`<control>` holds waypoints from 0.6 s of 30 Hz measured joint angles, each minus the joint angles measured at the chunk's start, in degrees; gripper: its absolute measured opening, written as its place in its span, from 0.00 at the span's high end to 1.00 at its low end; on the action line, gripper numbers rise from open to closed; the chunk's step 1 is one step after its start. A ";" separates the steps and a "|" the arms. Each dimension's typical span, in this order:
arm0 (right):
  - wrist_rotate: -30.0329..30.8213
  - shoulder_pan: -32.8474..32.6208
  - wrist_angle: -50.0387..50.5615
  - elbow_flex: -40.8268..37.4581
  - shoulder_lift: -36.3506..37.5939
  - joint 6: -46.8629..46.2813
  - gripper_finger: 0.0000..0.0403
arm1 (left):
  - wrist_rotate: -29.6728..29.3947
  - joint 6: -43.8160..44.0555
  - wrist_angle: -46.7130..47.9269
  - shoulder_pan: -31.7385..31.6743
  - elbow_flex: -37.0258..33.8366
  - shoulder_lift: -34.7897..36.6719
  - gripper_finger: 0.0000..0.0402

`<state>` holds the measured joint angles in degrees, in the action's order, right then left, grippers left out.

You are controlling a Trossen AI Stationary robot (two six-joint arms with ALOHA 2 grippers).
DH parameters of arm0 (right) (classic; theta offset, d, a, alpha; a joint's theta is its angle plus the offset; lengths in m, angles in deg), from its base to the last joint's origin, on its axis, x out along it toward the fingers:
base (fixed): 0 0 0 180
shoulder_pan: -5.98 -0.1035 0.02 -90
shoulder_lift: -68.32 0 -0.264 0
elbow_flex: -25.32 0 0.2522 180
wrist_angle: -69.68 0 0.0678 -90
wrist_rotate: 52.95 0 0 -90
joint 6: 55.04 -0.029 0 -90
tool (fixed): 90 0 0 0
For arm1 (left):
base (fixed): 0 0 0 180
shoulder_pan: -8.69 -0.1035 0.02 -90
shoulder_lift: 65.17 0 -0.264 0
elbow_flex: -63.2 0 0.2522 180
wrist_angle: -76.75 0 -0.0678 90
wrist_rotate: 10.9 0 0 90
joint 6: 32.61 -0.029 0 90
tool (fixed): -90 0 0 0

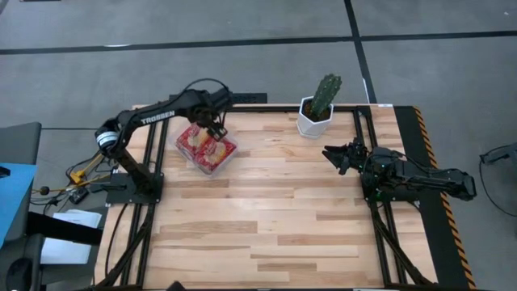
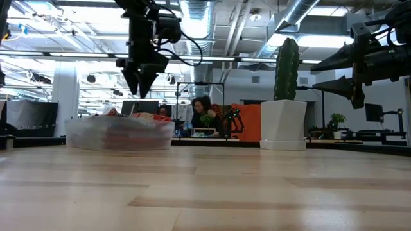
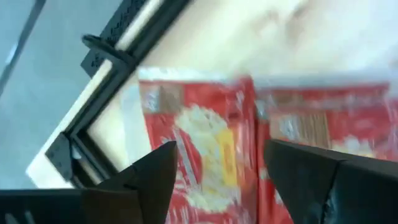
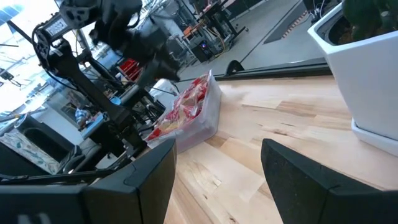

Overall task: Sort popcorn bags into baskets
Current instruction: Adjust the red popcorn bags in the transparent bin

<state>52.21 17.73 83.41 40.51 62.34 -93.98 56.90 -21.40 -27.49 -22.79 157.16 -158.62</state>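
Red popcorn bags [image 1: 206, 146] with yellow-cream fronts lie side by side inside the clear plastic basket [image 1: 229, 161] at the table's far left. The basket [image 2: 119, 135] rests flat on the wood, bags [image 2: 144, 117] showing just above its rim. My left gripper [image 1: 216, 127] hovers above the bags [image 3: 205, 143], open and empty, fingers pointing down [image 2: 140, 82]. My right gripper [image 1: 337, 156] is open at the table's right side, in the air, next to the cactus pot; the right wrist view shows the basket [image 4: 208, 118] and bags [image 4: 183, 109] far off.
A white faceted pot with a green cactus [image 1: 317, 109] stands at the far edge, right of centre [image 2: 283, 125]. Black frame rails [image 1: 149, 174] run along the table's left and right sides. The middle and near wood is bare. A person sits beyond the table [image 2: 202, 115].
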 joint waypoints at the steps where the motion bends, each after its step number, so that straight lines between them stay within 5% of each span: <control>1: 0.00 0.00 0.02 0.00 0.02 -0.02 0.35 | 0.42 -0.03 -0.96 -1.12 0.01 0.15 0.44; 8: -0.01 -0.02 0.00 0.00 0.00 -0.04 0.35 | 0.93 -0.92 -5.61 -6.65 -3.51 0.18 0.58; 18: 0.00 0.00 0.00 0.00 0.00 -0.02 0.35 | 0.51 0.15 -11.94 -6.71 -13.97 0.15 0.80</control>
<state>52.21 17.73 83.41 40.51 62.34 -94.00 57.42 -21.25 -39.42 -29.51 143.19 -158.46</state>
